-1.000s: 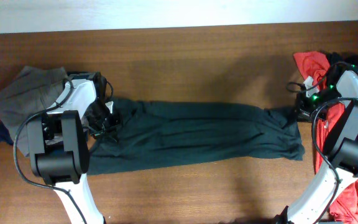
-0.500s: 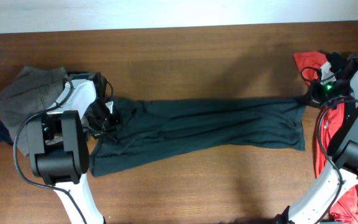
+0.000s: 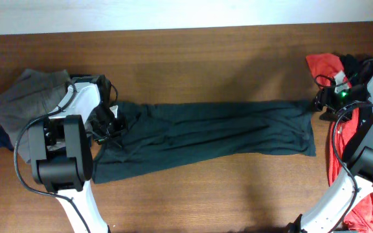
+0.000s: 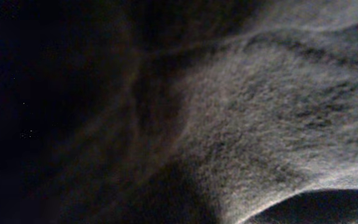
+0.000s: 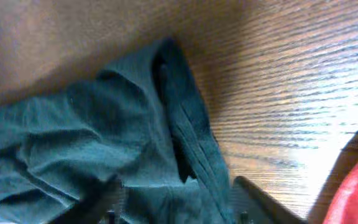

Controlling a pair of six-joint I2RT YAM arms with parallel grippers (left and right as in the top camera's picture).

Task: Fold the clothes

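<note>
The dark green T-shirt point(image 3: 219, 133), one of the clothes, lies across the table as a long folded band. My left gripper point(image 3: 109, 124) is shut on its left end. The left wrist view is filled with dark cloth point(image 4: 278, 112), and no fingers show there. My right gripper point(image 3: 322, 107) stands at the shirt's right end, open. In the right wrist view its fingers point(image 5: 260, 198) stand apart just above the shirt's corner point(image 5: 104, 124), which lies flat on the wood, and the right gripper point(image 5: 179, 202) holds nothing.
Grey trousers point(image 3: 31, 97) lie bunched at the far left behind the left arm. Red tops point(image 3: 322, 65) and a black garment point(image 3: 368, 63) are piled at the right edge around the right arm. The wooden table point(image 3: 193, 58) ends at the back.
The right gripper pulled the shirt's right end to the right and stretched it taut. It then opened and let go, and that end now lies flat. The left gripper stayed in place.
</note>
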